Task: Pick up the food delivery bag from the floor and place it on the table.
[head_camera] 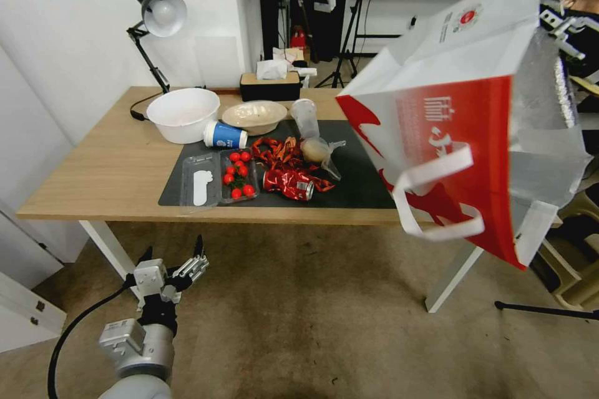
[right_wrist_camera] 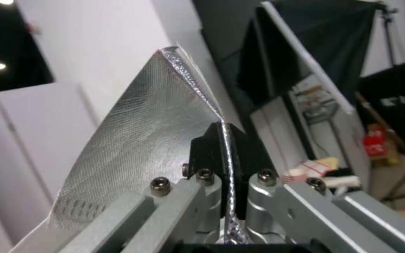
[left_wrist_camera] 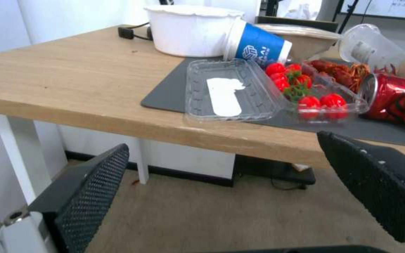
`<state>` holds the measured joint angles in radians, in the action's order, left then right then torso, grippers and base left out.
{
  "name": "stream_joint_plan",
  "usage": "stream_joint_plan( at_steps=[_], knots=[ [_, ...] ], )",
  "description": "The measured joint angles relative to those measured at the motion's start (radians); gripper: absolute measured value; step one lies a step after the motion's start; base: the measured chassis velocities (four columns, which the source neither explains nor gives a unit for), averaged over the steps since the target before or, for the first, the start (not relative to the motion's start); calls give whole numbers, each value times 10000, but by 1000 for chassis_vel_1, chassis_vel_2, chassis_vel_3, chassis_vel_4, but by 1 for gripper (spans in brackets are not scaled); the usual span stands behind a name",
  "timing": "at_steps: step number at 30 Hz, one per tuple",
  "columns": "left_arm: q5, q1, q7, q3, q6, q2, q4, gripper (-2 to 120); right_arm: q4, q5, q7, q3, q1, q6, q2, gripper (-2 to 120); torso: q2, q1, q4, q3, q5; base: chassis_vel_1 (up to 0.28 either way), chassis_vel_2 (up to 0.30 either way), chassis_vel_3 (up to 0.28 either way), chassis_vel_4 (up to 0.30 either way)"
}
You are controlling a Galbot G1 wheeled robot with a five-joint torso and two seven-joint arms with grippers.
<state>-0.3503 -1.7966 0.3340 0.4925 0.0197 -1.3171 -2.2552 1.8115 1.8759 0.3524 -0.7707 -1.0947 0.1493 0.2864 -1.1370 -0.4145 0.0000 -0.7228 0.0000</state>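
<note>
Above table [head_camera: 93,168], tilted red-white bag [head_camera: 462,112]

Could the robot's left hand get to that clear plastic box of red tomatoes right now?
Probably yes. The left hand hangs open below the light-wood table edge, near the clear plastic box of red tomatoes; nothing stands between, though it would have to rise above the tabletop.

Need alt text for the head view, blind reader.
A red-and-white food delivery bag hangs tilted in the air at the right end of the cluttered wooden table, off the floor. The left gripper hovers open, low before the table's left.
</note>
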Motion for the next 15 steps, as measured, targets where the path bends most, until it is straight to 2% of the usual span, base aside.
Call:
stream_joint_plan(
  at_steps=[5, 8, 15],
  knots=[
    [47, -6, -4, -38, -33, -36, 20, 100, -245, -4, -460, 140, 80, 138, -37, 0, 0, 0, -1, 0, 0, 0, 0, 0, 0],
    [97, -33, -11, -52, -77, -42, 85, 100, -437, -146, -1004, 660, 436, 259, 67, 0, 1, 2, -1, 1, -1, 0, 0, 0, 0],
    [145, -53, -18, -53, -99, -47, 93, 100, -744, -144, -1107, 1615, 1171, 450, 447, 0, 2, 1, 0, 1, 1, 0, 0, 0, 0]
  ],
)
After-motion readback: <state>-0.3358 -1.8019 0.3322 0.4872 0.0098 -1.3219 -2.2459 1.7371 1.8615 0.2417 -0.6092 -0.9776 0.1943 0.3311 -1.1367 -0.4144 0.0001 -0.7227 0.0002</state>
